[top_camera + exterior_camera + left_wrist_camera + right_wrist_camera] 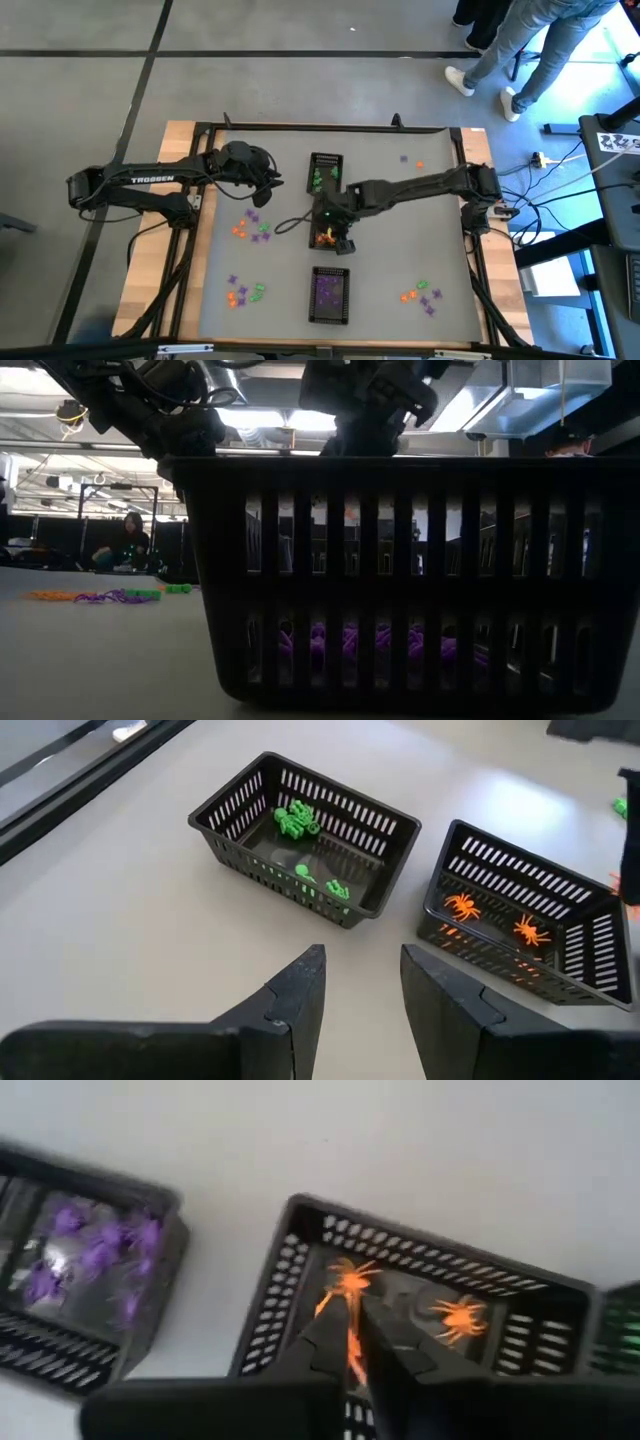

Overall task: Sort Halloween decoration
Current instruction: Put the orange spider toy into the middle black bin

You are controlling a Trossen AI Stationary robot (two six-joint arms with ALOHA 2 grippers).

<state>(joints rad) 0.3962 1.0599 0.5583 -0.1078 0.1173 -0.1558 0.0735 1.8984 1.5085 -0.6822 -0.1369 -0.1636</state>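
Purple tray [400, 590]: seen nearest in the low view, filling the frame; purple trinkets [350, 645] are seen through its slats. In the high view it [329, 294] lies at the near edge of the surface [420, 240].
Left gripper [362, 985]: held above the bare surface, just left of the green tray; the jaws are parted by a narrow gap and nothing is held.
Loose trinkets, left: a mixed cluster [250, 225] is scattered beside the left gripper [268, 182], another [243, 292] nearer the front edge.
Green tray [305, 835]: set farthest back in the middle row; green trinkets [296, 820] are gathered inside.
Orange tray [420, 1315]: placed between the green and purple trays; orange spiders [458, 1318] are seen on its floor.
Right gripper [352, 1342]: held over the orange tray; the jaws are nearly together, an orange piece [348, 1280] is seen at their tips, and whether it is gripped cannot be told.
Loose trinkets, right: a cluster [421, 294] lies near the front right, a few [411, 160] at the back.
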